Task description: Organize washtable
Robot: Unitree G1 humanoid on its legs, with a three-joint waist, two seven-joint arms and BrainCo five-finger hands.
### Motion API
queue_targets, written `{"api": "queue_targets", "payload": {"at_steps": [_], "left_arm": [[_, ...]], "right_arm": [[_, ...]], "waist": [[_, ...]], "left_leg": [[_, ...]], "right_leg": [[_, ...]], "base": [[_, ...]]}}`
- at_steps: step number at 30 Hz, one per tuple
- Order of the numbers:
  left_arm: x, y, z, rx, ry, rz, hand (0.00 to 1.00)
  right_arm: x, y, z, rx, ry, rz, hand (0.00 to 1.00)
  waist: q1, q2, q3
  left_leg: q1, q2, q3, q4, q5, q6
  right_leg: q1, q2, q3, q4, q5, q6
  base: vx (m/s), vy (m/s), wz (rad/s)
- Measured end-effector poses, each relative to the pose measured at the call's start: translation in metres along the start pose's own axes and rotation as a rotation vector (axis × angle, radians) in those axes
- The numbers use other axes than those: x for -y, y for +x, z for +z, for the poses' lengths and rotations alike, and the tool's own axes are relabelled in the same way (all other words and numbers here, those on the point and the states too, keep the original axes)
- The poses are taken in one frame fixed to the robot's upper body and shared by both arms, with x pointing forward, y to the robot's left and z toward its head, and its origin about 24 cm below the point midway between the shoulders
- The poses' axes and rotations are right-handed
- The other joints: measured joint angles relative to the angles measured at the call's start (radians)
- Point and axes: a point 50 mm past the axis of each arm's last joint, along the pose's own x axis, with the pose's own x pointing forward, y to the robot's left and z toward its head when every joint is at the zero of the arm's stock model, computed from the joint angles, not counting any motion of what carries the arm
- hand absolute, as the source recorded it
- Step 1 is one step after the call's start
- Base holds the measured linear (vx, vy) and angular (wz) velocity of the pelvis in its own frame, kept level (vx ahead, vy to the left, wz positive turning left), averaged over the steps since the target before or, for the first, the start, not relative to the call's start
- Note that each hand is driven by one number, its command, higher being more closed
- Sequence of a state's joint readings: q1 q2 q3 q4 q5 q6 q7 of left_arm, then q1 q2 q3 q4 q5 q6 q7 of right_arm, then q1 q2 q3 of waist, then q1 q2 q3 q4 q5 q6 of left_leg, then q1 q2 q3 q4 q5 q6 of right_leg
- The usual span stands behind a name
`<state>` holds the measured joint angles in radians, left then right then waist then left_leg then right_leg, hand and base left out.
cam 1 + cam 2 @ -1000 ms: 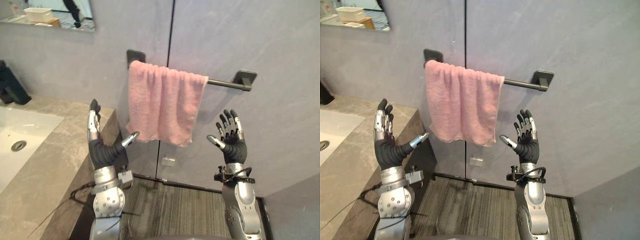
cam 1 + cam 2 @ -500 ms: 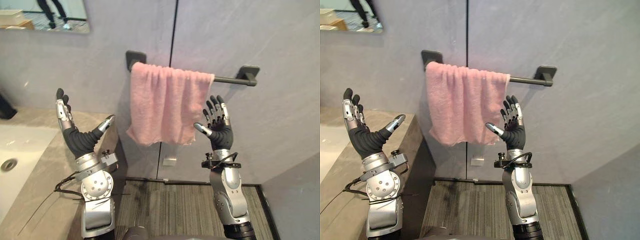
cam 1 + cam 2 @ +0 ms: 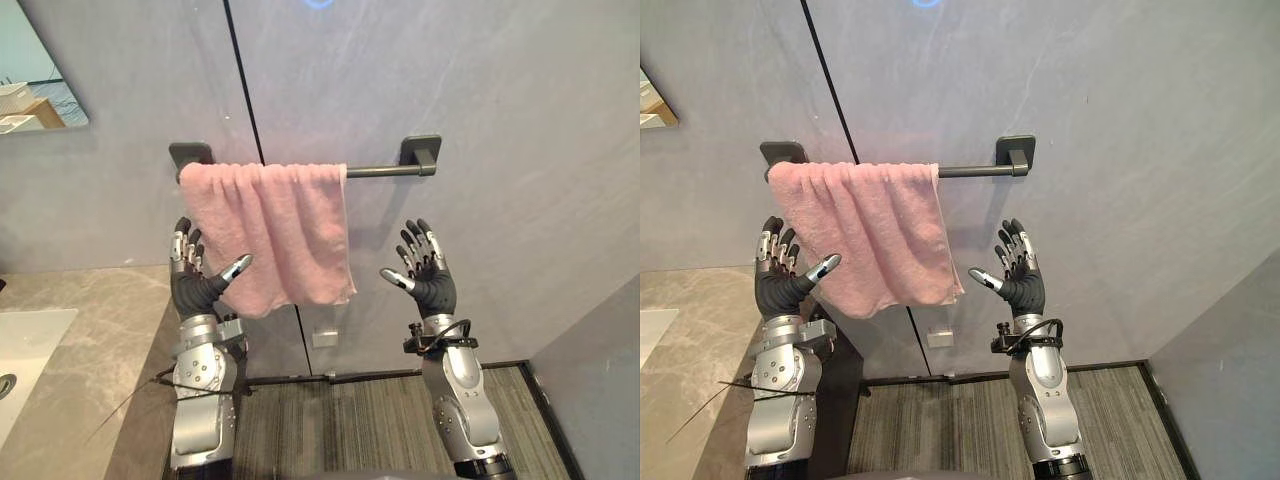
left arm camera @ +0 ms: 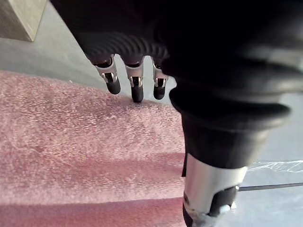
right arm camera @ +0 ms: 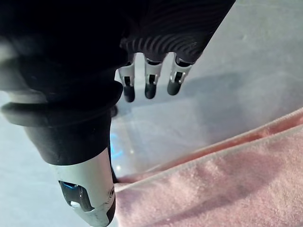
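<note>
Left eye view: pink towel (image 3: pixel 270 230) hangs bunched toward the left end of the dark bar (image 3: pixel 375 171), to the right of the counter (image 3: pixel 90 330). The whole view has swung since half a second ago, so the camera moved. Relative to the towel, the left hand (image 3: pixel 195 285) has come in to its lower left edge, and the right hand (image 3: pixel 430 280) now stands apart on its right. Right eye view: both hands raised, spread wide, holding nothing. Left wrist view: fingers (image 4: pixel 136 90) straight, close to the cloth, contact unclear. Right wrist view: fingertips (image 5: pixel 150 87) straight before bare wall. Likely lining up to straighten the towel; nothing grasped yet.
</note>
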<state>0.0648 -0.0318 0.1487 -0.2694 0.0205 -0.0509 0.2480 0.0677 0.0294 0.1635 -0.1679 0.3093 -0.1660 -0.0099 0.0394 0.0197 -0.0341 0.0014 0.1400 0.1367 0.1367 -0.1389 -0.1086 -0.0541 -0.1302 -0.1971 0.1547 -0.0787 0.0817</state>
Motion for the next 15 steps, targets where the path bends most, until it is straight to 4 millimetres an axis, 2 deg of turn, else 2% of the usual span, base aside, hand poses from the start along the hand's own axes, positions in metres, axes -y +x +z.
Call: {"api": "queue_targets", "payload": {"at_steps": [7, 11, 15], "left_arm": [[-0.022, 0.004, -0.002, 0.002, 0.126, 0.172, 0.0], [-0.031, 0.006, 0.0, 0.014, 0.135, 0.258, 0.0], [-0.035, 0.005, 0.001, 0.018, 0.14, 0.297, 0.0]], "right_arm": [[-0.01, -0.002, -0.005, -0.02, 0.032, 0.042, 0.0], [-0.015, -0.003, -0.011, -0.043, 0.065, 0.051, 0.0], [-0.017, -0.004, -0.017, -0.07, 0.067, 0.057, 0.0]], "waist": [[-0.002, -0.029, -0.015], [0.0, -0.031, -0.017], [0.0, -0.031, -0.017]], "left_leg": [[0.013, -0.016, -0.001, -0.064, 0.032, 0.01], [0.022, -0.028, -0.002, -0.093, 0.047, 0.015], [0.031, -0.03, -0.002, -0.118, 0.058, 0.016]], "right_leg": [[0.047, 0.011, -0.011, -0.128, 0.065, 0.007], [0.069, 0.007, -0.017, -0.18, 0.092, 0.008], [0.069, 0.008, -0.018, -0.184, 0.093, 0.008]], "base": [[0.0, 0.008, 0.03], [0.0, 0.021, 0.03], [0.0, 0.0, 0.0]]}}
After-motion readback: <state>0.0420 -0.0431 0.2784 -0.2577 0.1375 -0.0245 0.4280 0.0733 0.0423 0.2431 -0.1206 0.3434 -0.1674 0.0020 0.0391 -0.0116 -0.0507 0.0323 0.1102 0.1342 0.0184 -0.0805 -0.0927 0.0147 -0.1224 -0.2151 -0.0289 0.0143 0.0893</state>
